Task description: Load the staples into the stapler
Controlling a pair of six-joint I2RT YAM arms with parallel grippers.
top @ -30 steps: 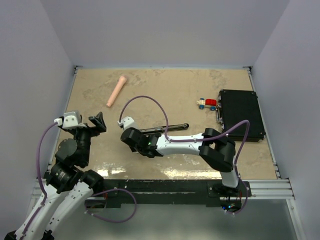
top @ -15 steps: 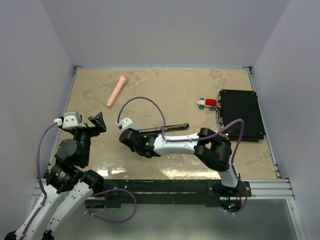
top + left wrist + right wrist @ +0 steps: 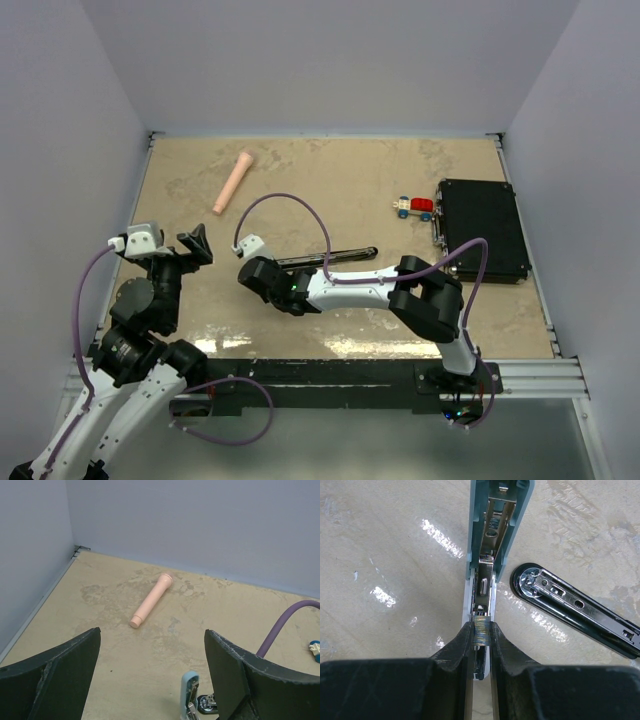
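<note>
From above, the right gripper (image 3: 262, 280) reaches to centre-left of the frame and hides whatever it works on. The left gripper (image 3: 196, 246) waits at mid-left, fingers apart. A black stapler (image 3: 330, 258) lies just beside the right arm, with a pink cylinder (image 3: 233, 181) at upper left and a toy car (image 3: 414, 207) and black case (image 3: 483, 228) at right.

The left wrist view shows wide-spread fingers holding nothing, and the tip of the light-blue stapler (image 3: 190, 695) at the bottom edge.

In the right wrist view, at lower centre, the fingers are clamped on a shiny strip of staples (image 3: 481, 633), held over the open stapler's metal channel. The margins look thin: a slight tilt could catch the strip on the channel wall and snap it. With nothing bracing the stapler, a push could slide it aside.
</note>
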